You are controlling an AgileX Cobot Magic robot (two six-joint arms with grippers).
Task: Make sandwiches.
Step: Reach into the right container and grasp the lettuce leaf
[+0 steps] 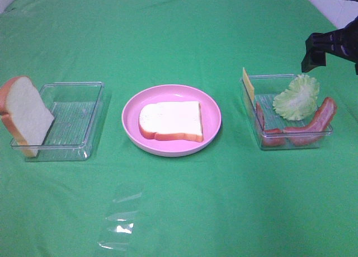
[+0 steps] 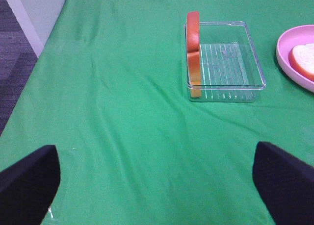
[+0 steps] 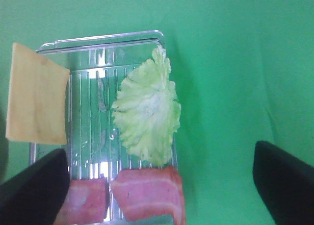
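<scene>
On plate (image 1: 132, 112), bread slice (image 1: 170, 120) flat, lengthwise L-R

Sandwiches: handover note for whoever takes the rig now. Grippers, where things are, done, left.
Grippers: left gripper open and empty, over the green cloth short of the left tray; right gripper open and empty, over the right tray.
Things: bread slice flat on the pink plate; second bread slice on edge in the left tray; cheese, lettuce and bacon in the right tray.
Done: base slice plated.
Left: fillings, then the second bread slice.
</scene>
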